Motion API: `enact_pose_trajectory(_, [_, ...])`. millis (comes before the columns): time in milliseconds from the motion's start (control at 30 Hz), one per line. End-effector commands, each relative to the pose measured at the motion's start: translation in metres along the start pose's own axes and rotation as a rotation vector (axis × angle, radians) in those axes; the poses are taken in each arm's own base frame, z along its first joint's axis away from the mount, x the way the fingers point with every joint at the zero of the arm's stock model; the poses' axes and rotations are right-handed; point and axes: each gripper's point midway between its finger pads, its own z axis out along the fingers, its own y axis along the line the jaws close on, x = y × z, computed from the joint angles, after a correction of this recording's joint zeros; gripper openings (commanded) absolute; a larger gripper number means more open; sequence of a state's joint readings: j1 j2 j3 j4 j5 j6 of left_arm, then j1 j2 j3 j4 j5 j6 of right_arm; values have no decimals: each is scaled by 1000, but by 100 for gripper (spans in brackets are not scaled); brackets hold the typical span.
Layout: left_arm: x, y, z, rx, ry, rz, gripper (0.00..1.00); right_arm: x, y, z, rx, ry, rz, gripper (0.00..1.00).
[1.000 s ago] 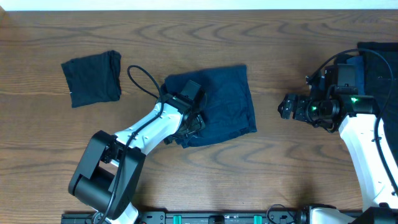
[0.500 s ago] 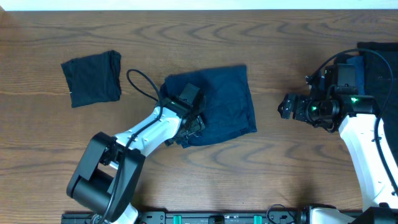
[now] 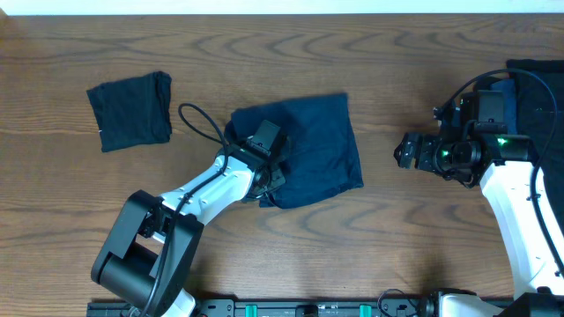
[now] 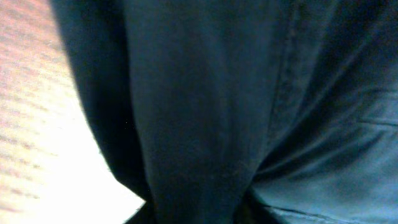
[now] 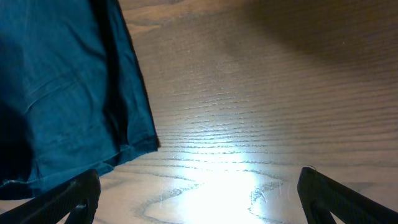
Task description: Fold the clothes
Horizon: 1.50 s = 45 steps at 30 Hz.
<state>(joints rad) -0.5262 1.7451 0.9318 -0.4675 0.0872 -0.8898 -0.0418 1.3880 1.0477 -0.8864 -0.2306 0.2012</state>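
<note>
A navy garment of the clothes lies rumpled at the table's middle. My left gripper sits on its lower left edge. In the left wrist view the dark cloth fills the frame and gathers into a pinch at the bottom centre, so the jaws are shut on it and hidden by it. My right gripper hovers to the right of that garment, apart from it. Both of its fingers stand wide over bare wood, open around nothing, with the garment's edge at left.
A folded black garment lies at the far left. More dark cloth lies at the right edge behind the right arm. The left arm's cable loops over the wooden table between the two garments.
My left gripper has shut on the navy garment's lower left edge and drawn slightly left, bunching the cloth there. The right arm has not moved.
</note>
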Motion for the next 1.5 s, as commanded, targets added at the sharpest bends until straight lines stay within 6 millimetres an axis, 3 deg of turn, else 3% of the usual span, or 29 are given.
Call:
enact_pose_trajectory(0, [23,22,19,-66,91,46,6,0,-2,-1,7,-5,-2,99])
enact_pose_trajectory(200, [14,15,14,-37,77,235,6,0,-2,-1,7,-5,-2,99])
enact_pose_trajectory(333, [-14,2,-6,13,0,350,6,0,-2,-1,7,-5,-2,99])
enact_pose_trajectory(567, [-101,12,-81,-16,-278,333,6,0,-2,-1,7,-5,-2,99])
enact_pose_trajectory(667, [-129,21,-113,-17,-375,354,6,0,-2,-1,7,-5,-2,99])
enact_pose_trajectory(767, [-155,40,-141,-56,-471,331,6,0,-2,-1,7,-5,-2,99])
enact_pose_trajectory(900, [-183,72,-163,-125,-568,268,6,0,-2,-1,6,-6,-2,99])
enact_pose_trajectory(1233, [-230,131,-187,-175,-686,123,6,0,-2,-1,7,-5,-2,99])
enact_pose_trajectory(1467, [-239,163,-193,-209,-701,45,6,0,-2,-1,6,-6,-2,99])
